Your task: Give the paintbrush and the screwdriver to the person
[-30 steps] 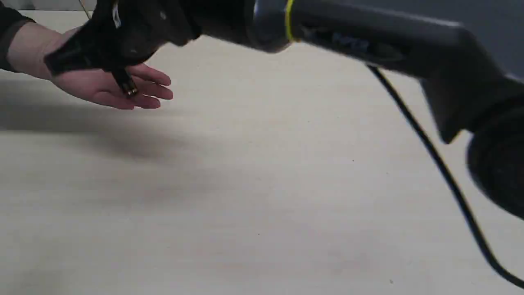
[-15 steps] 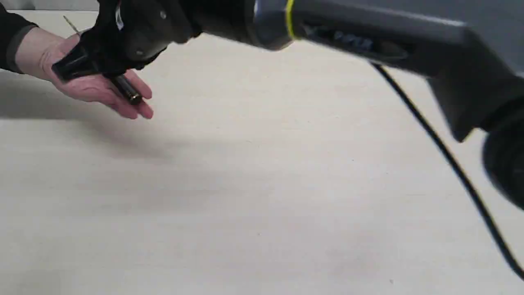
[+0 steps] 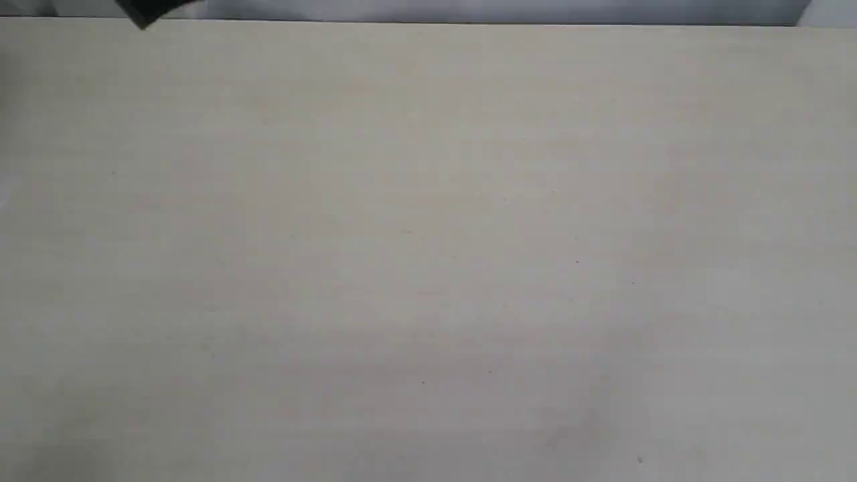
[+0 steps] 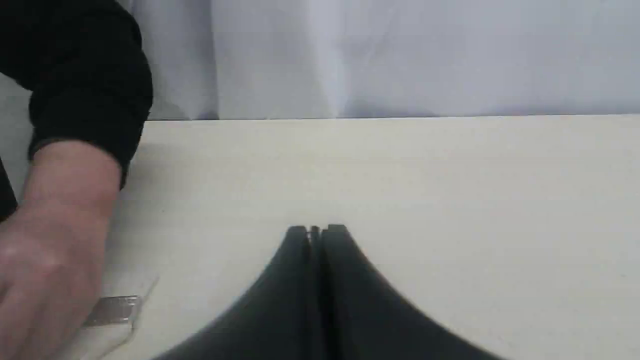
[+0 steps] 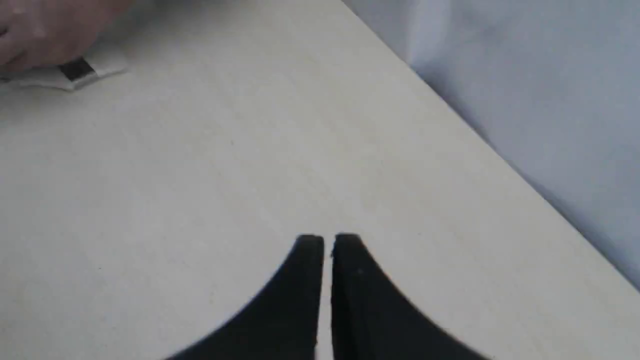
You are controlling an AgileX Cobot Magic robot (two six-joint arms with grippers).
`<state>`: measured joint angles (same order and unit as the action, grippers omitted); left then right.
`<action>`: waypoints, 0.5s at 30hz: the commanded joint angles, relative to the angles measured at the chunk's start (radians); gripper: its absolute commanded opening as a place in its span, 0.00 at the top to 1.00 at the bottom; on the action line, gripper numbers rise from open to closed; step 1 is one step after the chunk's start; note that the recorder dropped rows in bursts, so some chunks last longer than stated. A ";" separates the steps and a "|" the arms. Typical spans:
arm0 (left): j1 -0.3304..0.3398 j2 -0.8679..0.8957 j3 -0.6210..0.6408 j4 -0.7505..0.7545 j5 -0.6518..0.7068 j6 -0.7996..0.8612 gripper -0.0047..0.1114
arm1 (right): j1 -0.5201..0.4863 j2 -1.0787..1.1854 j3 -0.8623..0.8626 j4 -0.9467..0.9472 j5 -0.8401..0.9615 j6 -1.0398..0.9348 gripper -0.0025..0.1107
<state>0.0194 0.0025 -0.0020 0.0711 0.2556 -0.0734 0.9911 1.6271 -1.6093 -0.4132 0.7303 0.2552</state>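
The person's hand (image 4: 45, 250) with a dark sleeve cuff (image 4: 85, 100) rests on the table beside my left gripper (image 4: 316, 230), which is shut and empty. Under that hand lies the paintbrush (image 4: 112, 310); only its silver ferrule and pale bristles show. In the right wrist view the hand (image 5: 45, 25) and the paintbrush (image 5: 75, 70) sit far ahead of my right gripper (image 5: 328, 239), whose fingers are shut with nothing between them. The screwdriver is out of view. In the exterior view neither gripper shows.
The pale table (image 3: 428, 254) ends at a far edge against a white curtain (image 4: 400, 55). A dark shape (image 3: 150, 10) pokes in at the exterior view's top left corner; I cannot tell what it is.
The right arm that stretched across the exterior view with the screwdriver over the person's palm has left that view. The hand and the screwdriver no longer show there.
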 commanded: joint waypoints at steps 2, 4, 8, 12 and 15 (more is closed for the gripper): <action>-0.008 -0.002 0.002 -0.004 -0.005 -0.002 0.96 | 0.125 -0.171 0.196 -0.272 -0.047 0.252 0.94; -0.008 -0.002 0.002 -0.004 -0.005 -0.002 0.96 | 0.204 -0.241 0.291 -0.443 -0.030 0.432 0.94; -0.008 -0.002 0.002 -0.002 -0.008 -0.002 0.96 | 0.372 -0.378 0.508 -0.764 0.080 0.786 0.94; -0.008 -0.002 0.002 -0.002 -0.006 -0.002 0.96 | 0.497 -0.477 0.695 -0.915 0.156 1.003 0.94; -0.008 -0.002 0.002 -0.002 -0.006 -0.002 0.96 | 0.561 -0.526 0.800 -0.901 0.163 1.015 0.94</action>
<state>0.0194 0.0025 -0.0020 0.0711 0.2556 -0.0734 1.5221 1.1291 -0.8651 -1.2945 0.8753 1.2306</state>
